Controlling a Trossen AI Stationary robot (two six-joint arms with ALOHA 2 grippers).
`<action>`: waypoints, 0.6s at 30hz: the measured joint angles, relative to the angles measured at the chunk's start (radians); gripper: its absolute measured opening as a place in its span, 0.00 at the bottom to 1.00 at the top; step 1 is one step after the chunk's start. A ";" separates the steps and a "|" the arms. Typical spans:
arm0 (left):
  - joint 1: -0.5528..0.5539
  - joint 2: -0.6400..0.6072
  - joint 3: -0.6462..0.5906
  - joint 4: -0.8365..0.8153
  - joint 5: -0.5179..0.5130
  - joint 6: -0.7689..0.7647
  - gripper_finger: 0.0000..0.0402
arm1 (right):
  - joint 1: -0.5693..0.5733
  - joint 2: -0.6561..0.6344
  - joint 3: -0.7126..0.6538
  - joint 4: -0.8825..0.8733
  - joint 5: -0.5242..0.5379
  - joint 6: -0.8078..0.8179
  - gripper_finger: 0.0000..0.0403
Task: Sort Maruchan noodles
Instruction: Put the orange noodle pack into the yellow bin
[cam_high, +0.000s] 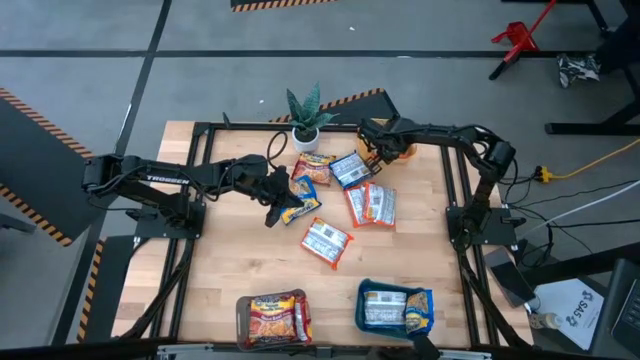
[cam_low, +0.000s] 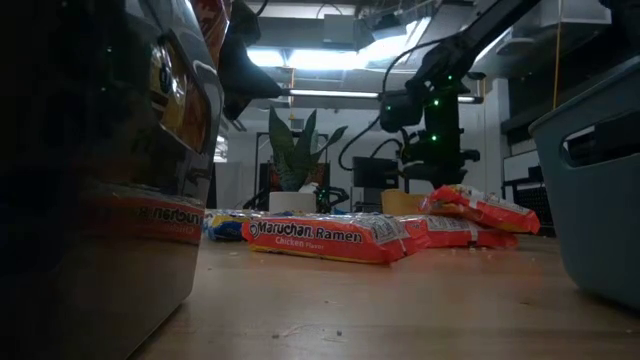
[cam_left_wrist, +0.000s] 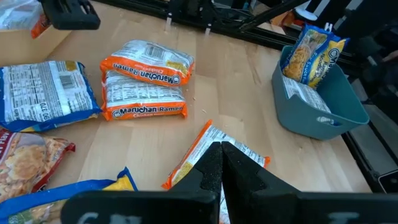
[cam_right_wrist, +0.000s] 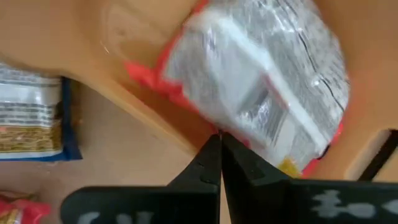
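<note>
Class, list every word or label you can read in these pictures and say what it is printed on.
"Maruchan Ramen" and "Chicken Flavor": front edge of the orange packet lying nearest in the low view.
"Maruchan" and "Maruchan Ramen": edges of the two stacked orange packets in the left wrist view.
"TROSSEN": left arm, high view.
"SVS": white sheet beside the table, only roughly legible.
Nutrition panels on the blue packet: too small to read.

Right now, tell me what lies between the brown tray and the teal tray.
In the high view, only bare wood separates the brown tray from the teal tray; no packet lies there.
</note>
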 joint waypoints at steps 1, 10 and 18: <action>0.000 0.000 0.000 0.000 0.000 -0.009 0.00 | 0.001 0.002 0.000 0.001 -0.001 0.000 0.00; 0.000 0.000 0.000 -0.016 0.003 -0.021 0.00 | 0.044 -0.086 0.155 -0.121 -0.058 -0.004 0.00; -0.003 0.000 0.000 -0.016 0.051 -0.021 0.00 | 0.259 -0.258 0.196 -0.306 -0.240 0.028 0.00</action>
